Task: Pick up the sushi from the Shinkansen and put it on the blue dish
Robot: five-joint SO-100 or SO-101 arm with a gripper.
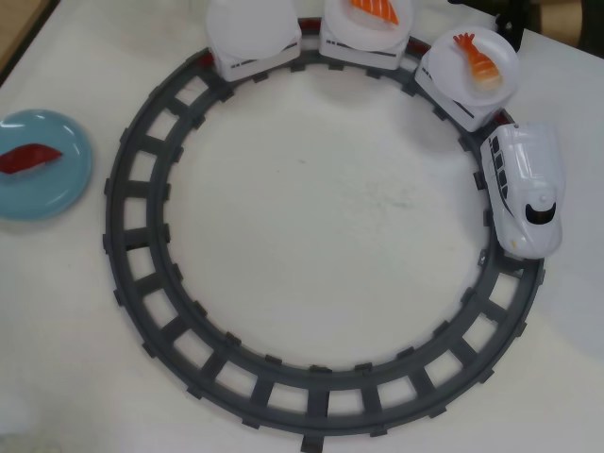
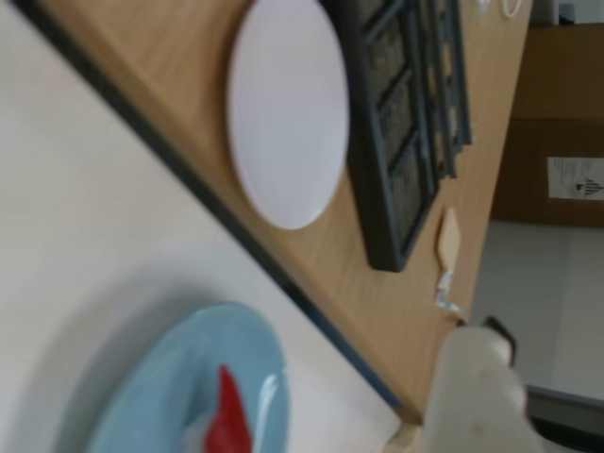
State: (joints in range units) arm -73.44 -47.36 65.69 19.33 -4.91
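Observation:
The dark red sushi (image 1: 28,158) lies on the blue dish (image 1: 47,184) at the far left of the overhead view, outside the track. The wrist view shows the same sushi (image 2: 226,420) on the blue dish (image 2: 160,396) at the bottom. The white Shinkansen (image 1: 526,186) stands on the track at the right and pulls cars topped with white plates. The rear plate (image 1: 250,24) is empty. Of my gripper only one white finger (image 2: 477,396) shows, at the bottom right of the wrist view, away from the sushi. The overhead view does not show the gripper.
A grey circular track (image 1: 142,283) lies on the white table. The middle car carries an orange salmon piece (image 1: 375,9), the car behind the engine a shrimp piece (image 1: 477,55). Beyond the table, a wooden surface (image 2: 142,57) holds a white plate (image 2: 288,109) and a dark rack (image 2: 406,123).

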